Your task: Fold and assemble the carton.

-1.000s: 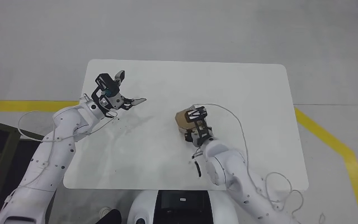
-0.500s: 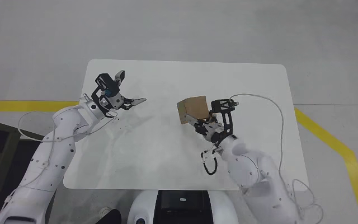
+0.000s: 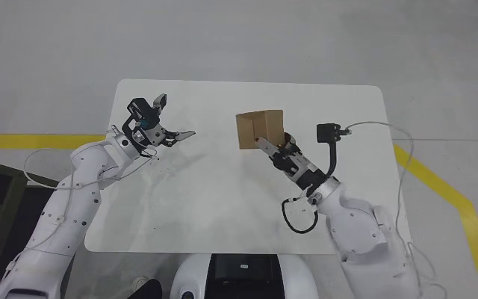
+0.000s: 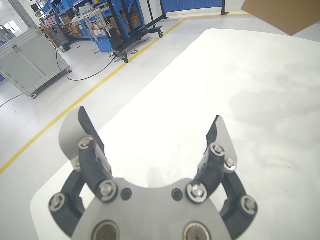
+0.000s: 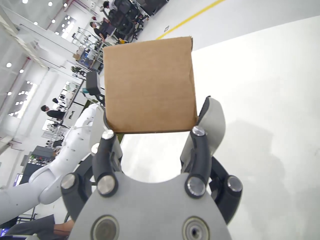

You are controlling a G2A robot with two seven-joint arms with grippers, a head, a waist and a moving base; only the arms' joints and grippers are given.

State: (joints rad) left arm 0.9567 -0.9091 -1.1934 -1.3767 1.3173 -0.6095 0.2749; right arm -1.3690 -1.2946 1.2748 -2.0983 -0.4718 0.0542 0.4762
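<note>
The brown carton (image 3: 259, 128) is folded into a box and held up off the white table (image 3: 202, 202), a little right of its middle. My right gripper (image 3: 272, 143) is shut on the carton's near end; in the right wrist view the carton (image 5: 148, 86) sits clamped between the two fingers (image 5: 211, 116). My left gripper (image 3: 170, 119) hangs over the table's left part, open and holding nothing, well apart from the carton. In the left wrist view its spread fingers (image 4: 88, 128) frame bare table, and a corner of the carton (image 4: 285, 1) shows far off.
A yellow floor line (image 3: 37, 140) runs beside the table on the left and another (image 3: 437, 183) on the right. A loose cable (image 3: 373, 127) arcs over the right arm. Shelving and carts (image 4: 82, 21) stand far beyond the table's edge.
The right arm has swung outward to the right and carried the carton up and away from me, turning it so its open side shows from above. The left arm has kept still.
</note>
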